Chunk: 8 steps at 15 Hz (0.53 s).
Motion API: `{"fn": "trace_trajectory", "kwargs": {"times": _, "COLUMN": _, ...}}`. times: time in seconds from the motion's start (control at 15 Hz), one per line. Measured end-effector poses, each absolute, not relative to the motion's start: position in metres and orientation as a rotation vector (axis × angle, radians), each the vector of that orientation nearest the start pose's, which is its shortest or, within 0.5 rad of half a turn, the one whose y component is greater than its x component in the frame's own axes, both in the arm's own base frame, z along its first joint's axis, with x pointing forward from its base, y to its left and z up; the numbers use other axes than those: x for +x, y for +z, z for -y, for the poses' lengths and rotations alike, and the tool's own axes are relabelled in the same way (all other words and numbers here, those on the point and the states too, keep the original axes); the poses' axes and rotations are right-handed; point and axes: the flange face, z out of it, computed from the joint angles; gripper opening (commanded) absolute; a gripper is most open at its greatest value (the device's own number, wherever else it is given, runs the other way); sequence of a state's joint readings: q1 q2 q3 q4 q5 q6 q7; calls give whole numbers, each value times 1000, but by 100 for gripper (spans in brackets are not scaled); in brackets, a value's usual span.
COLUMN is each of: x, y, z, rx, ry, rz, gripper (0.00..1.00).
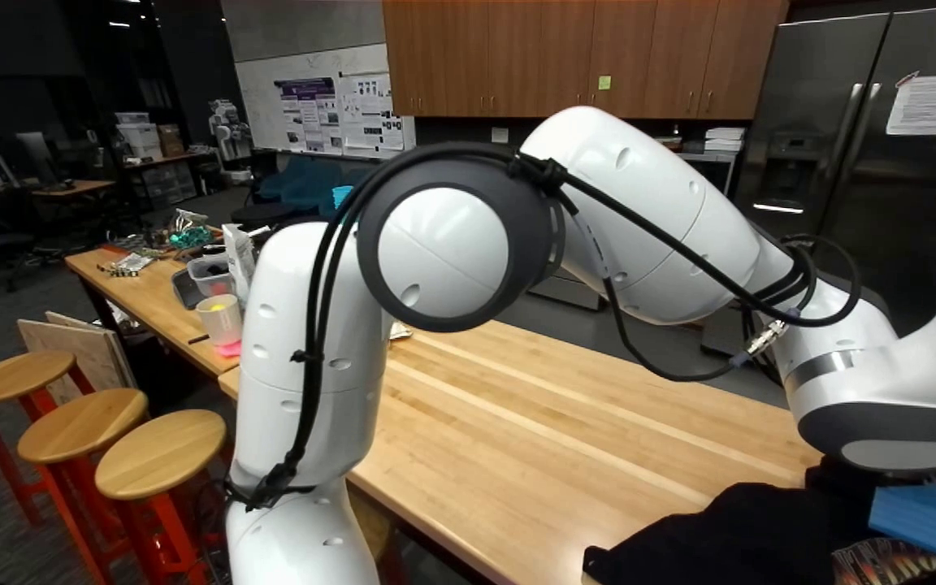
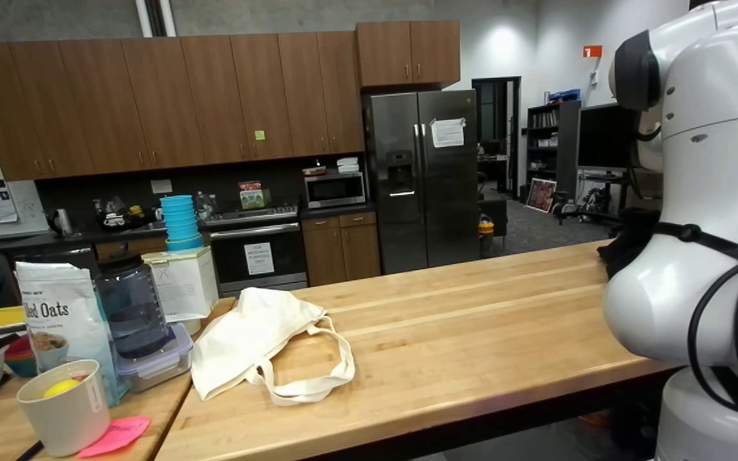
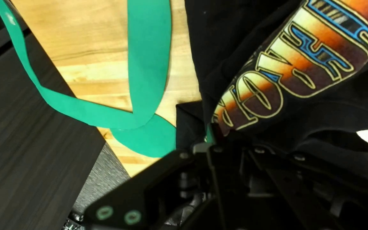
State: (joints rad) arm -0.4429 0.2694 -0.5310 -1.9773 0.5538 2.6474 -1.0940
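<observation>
My gripper (image 3: 224, 135) is at the bottom of the wrist view. Its dark fingers stand close together, shut on a fold of a black shirt (image 3: 196, 41). The fingertips are partly lost against the dark cloth. The shirt has an orange, yellow and blue lettered print (image 3: 264, 92) that narrows towards the fingertips. The shirt also shows in an exterior view (image 1: 728, 528), spread at the table's right end. Flat green strips (image 3: 149, 57) lie on the wooden table left of the shirt, apart from the fingers. In both exterior views the fingers are hidden or out of view.
A cream tote bag (image 2: 247, 339) lies on the table (image 2: 471, 320). A beige cup (image 2: 68, 410), an oats bag (image 2: 65, 320), a dark bottle (image 2: 129, 307) and a white box (image 2: 183, 282) stand left of it. Wooden stools (image 1: 163, 451) stand by the table. A dark surface (image 3: 37, 134) lies beyond the table's edge.
</observation>
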Motion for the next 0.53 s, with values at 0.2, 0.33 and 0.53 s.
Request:
{"fn": "trace_trajectory", "kwargs": {"times": 0.2, "x": 353, "y": 389, "z": 538, "rx": -3283, "ry": -730, "rz": -476, "gripper": 3}}
{"fn": "trace_trajectory", "kwargs": {"times": 0.33, "x": 349, "y": 384, "z": 548, "rx": -3277, "ry": -729, "rz": -499, "gripper": 3}}
{"fn": "trace_trajectory", "kwargs": {"times": 0.53, "x": 343, "y": 376, "z": 559, "rx": -3266, "ry": -727, "rz": -530, "gripper": 3}}
